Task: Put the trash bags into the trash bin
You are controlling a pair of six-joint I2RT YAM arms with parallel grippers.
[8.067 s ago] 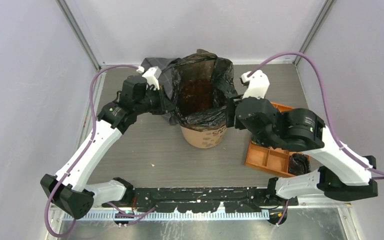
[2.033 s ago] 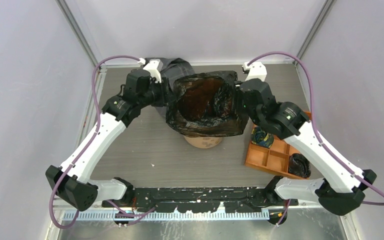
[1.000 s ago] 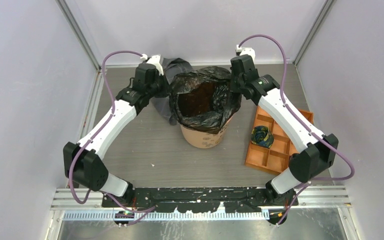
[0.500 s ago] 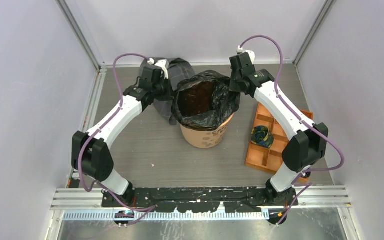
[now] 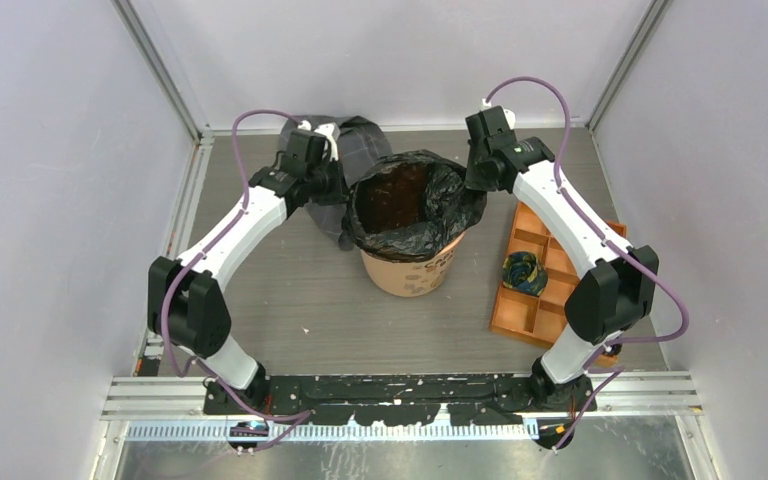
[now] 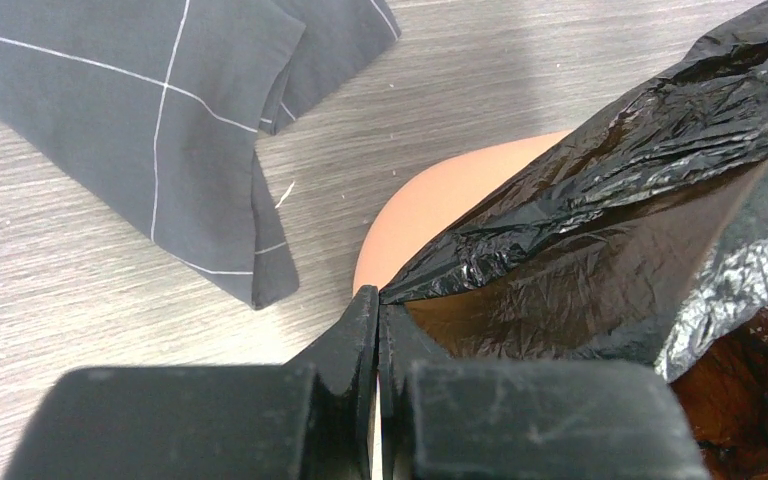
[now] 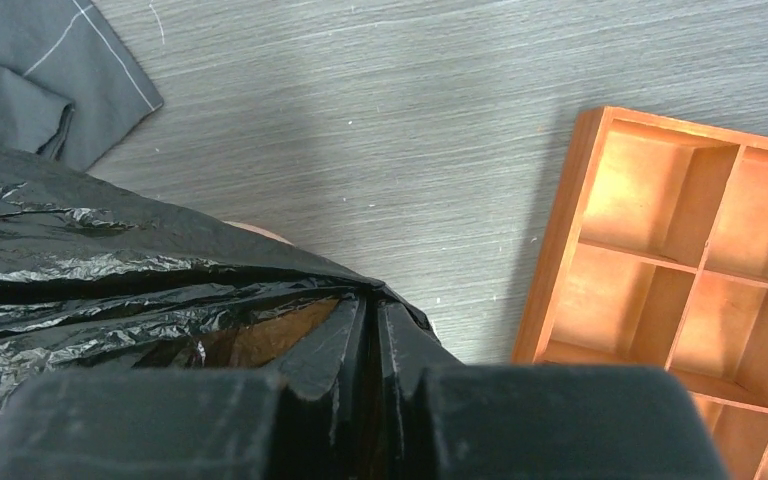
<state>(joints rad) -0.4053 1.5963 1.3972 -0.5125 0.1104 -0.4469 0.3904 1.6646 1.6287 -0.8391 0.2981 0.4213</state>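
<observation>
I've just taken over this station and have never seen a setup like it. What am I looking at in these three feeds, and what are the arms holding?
Two white robot arms are bolted at the near table edge. The wide picture looks down from above and behind them. The other two come from a camera on each wrist, with that arm's own black fingers at the bottom.

On the grey table are an orange bin, an orange tray with compartments and a grey checked cloth. A black trash bag lines the bin, its edge draped over the rim. The left gripper and the right gripper are each shut on the bag's edge, on opposite sides.
</observation>
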